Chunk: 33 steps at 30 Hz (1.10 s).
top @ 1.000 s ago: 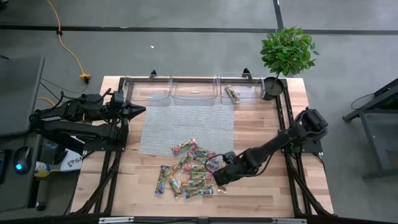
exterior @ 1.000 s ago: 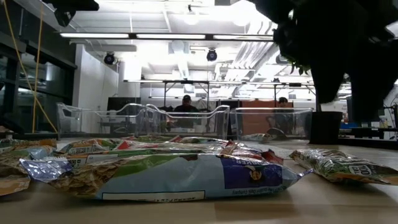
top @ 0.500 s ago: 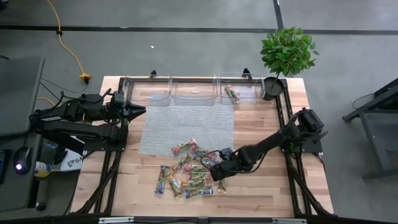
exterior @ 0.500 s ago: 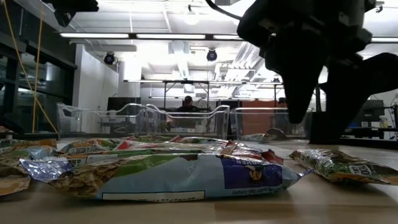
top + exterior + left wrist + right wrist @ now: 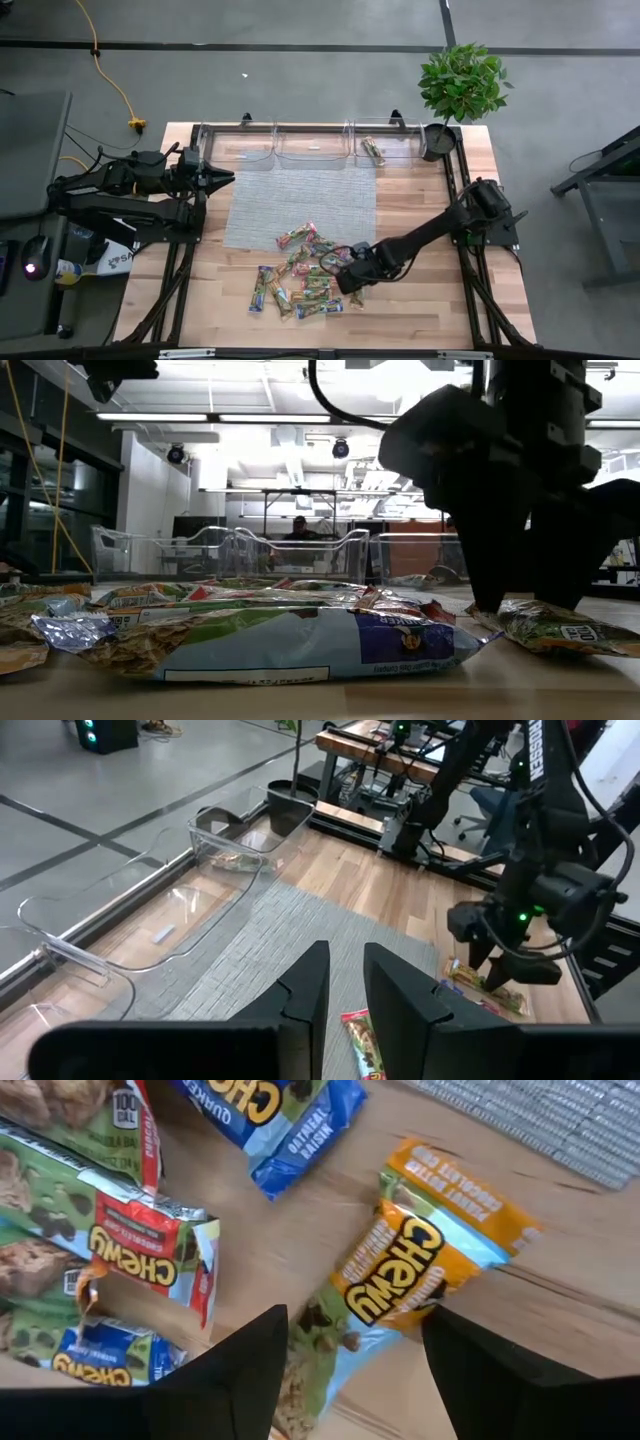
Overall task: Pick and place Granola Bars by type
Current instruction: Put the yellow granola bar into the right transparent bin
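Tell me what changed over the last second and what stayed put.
The right gripper moved leftward over the table from the pile's right edge and came down; its open fingers now straddle an orange-ended granola bar without closing on it. Nothing was picked up or released. The left gripper stayed parked by the clear bins, and the pile of granola bars and the single bar in the right bin did not move.

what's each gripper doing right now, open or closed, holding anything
Left gripper: slightly open, empty, waiting at the table's left edge.
Right gripper: open, holding nothing, fingers either side of an orange granola bar in the pile.
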Motion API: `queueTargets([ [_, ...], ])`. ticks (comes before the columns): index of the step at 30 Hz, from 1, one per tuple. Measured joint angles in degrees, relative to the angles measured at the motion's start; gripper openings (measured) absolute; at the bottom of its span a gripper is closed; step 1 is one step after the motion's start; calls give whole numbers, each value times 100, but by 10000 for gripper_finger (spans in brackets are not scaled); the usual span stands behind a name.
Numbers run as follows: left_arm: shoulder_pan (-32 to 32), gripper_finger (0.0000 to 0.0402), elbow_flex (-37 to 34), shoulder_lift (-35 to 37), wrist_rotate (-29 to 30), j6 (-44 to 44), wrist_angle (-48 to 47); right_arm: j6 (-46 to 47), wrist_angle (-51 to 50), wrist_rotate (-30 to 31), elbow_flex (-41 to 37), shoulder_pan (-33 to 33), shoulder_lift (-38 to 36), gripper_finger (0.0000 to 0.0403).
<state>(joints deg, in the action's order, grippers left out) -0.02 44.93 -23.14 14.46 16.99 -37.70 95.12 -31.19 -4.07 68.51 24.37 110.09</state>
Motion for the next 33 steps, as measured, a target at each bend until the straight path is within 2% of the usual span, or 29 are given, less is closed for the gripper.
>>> queueTargets([
  [4, -1, 66, -1, 1, 2, 0, -33, 29, 47, -251, 16, -42, 124, 217],
  [8, 1, 66, -1, 2, 4, 0, -113, 12, -28, -251, 22, -35, 141, 205],
  [22, 0, 66, -1, 2, 9, 44, -248, -264, -199, -337, 9, -80, 116, 94],
  [27, -1, 66, -1, 2, 11, 117, -247, -289, -355, -7, -20, -62, -119, 76],
  [33, -1, 66, -1, 2, 11, 129, -249, -326, -719, 588, -15, -195, -686, 74],
])
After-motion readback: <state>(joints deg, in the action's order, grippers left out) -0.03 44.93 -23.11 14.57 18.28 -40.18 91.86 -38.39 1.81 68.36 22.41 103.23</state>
